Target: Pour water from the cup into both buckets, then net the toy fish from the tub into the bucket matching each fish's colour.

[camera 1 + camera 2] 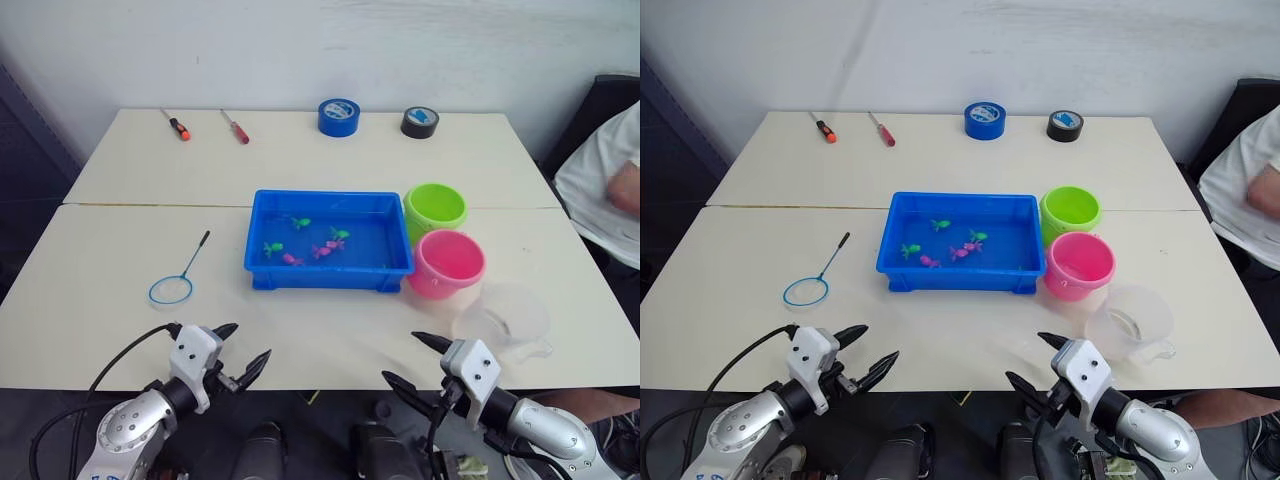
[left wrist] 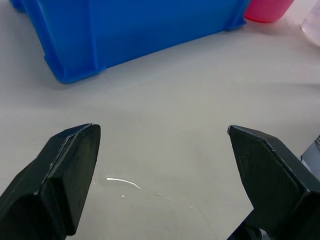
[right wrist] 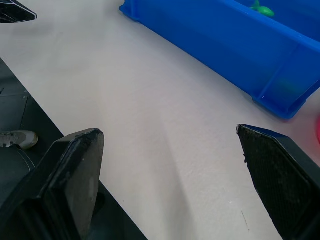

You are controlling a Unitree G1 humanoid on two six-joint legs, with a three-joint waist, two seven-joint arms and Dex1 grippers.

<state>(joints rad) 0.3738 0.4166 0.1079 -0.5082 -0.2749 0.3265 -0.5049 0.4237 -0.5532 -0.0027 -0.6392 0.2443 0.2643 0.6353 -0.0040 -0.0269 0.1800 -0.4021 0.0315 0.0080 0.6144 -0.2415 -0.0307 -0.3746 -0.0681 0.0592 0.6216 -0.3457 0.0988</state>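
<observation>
The blue tub [image 1: 268, 208] sits mid-table holding several small pink and green toy fish [image 1: 322, 250]. To its right stand the lime green bucket [image 1: 435, 208] and, nearer me, the pink bucket [image 1: 447, 262]. The clear cup [image 1: 503, 318] stands in front of the pink bucket, near the table's front right edge. The net [image 1: 171, 289] lies flat left of the tub, its handle pointing away. My left gripper [image 1: 246, 350] hangs open at the front edge, left of centre. My right gripper [image 1: 416, 362] is open too, just left of the cup, holding nothing.
Two red-handled screwdrivers [image 1: 177, 125] lie at the table's far left. A blue tape roll [image 1: 339, 117] and a black tape roll [image 1: 420, 122] sit at the far edge. A person in a white shirt [image 1: 603, 195] sits at the right. A seam [image 1: 150, 205] crosses the tabletop.
</observation>
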